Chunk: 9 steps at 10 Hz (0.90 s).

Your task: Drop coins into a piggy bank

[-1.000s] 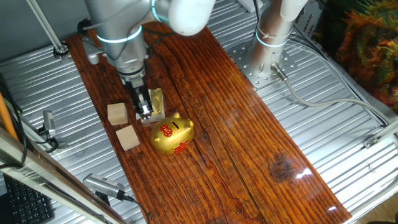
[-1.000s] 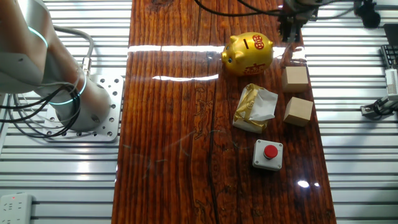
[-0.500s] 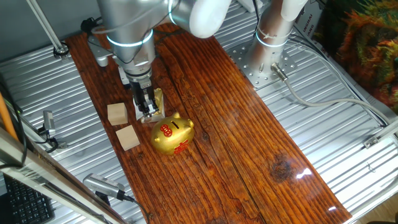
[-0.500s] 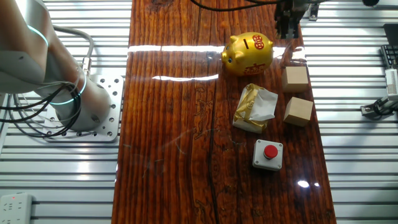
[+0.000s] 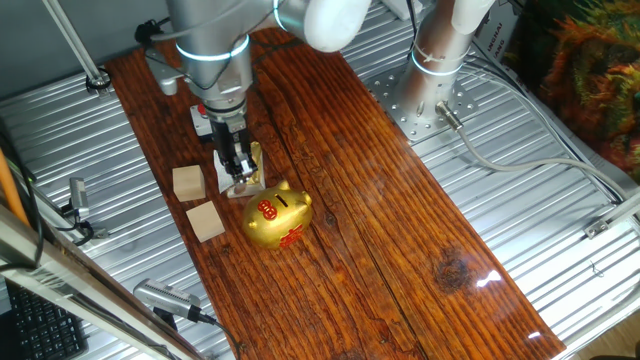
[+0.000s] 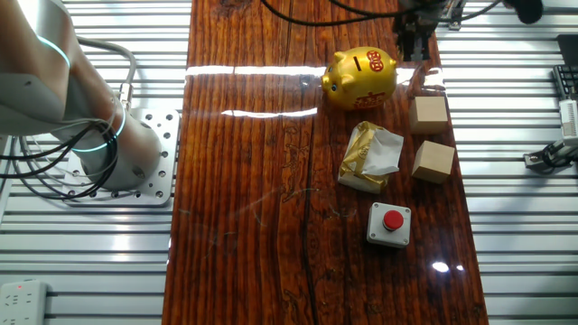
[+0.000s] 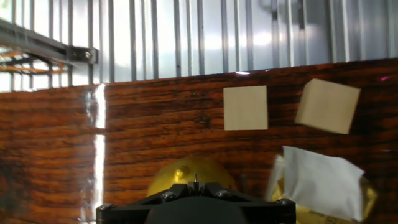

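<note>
The gold piggy bank point(image 5: 278, 215) with red markings and a dark slot on top stands on the wooden board; it also shows in the other fixed view point(image 6: 361, 77). In the hand view only its rounded gold top point(image 7: 191, 171) shows, just beyond the fingers. My gripper point(image 5: 238, 180) hangs just beside the pig, on its wooden-cube side, also seen in the other fixed view point(image 6: 414, 50). In the hand view my gripper point(image 7: 195, 182) is shut, with a thin coin point(image 7: 195, 179) held edge-on between the tips.
Two tan wooden cubes point(image 6: 429, 115) point(image 6: 433, 160) lie beside the pig. A white-and-gold foil wrapper point(image 6: 372, 155) lies between the pig and a grey box with a red button point(image 6: 390, 223). Ribbed metal table surrounds the board point(image 6: 253, 208).
The arm has risen a little and shifted slightly along the board; the gripper tips stay beside the pig. The pig, cubes and wrapper have not moved.
</note>
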Available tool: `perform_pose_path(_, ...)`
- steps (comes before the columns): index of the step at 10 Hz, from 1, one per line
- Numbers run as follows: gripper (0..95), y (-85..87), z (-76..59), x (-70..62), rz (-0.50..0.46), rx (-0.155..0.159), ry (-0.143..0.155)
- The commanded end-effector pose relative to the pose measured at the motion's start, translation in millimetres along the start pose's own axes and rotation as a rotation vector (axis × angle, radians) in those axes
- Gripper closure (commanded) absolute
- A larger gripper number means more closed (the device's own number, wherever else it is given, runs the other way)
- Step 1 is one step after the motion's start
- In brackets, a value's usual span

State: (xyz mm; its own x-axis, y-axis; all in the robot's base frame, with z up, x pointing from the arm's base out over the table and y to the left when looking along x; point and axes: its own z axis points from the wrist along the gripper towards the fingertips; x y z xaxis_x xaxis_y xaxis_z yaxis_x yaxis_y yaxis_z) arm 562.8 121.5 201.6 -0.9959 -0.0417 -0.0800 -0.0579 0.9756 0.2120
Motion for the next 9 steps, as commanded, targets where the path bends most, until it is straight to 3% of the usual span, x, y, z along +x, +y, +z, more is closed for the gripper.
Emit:
perform_pose_path(1,95.0,-2.5,-2.9,5.0,-0.016,0.016,-0.002)
perform_pose_path(4,95.0,-2.8,-3.5,5.8,-0.022,0.031,-0.002)
perform_pose_path(6,95.0,-2.8,-3.5,5.8,-0.068,0.074,0.002)
perform_pose_path(7,95.0,-2.8,-3.5,5.8,-0.106,0.129,0.008)
perform_pose_path(9,95.0,-2.8,-3.5,5.8,-0.154,0.133,0.000)
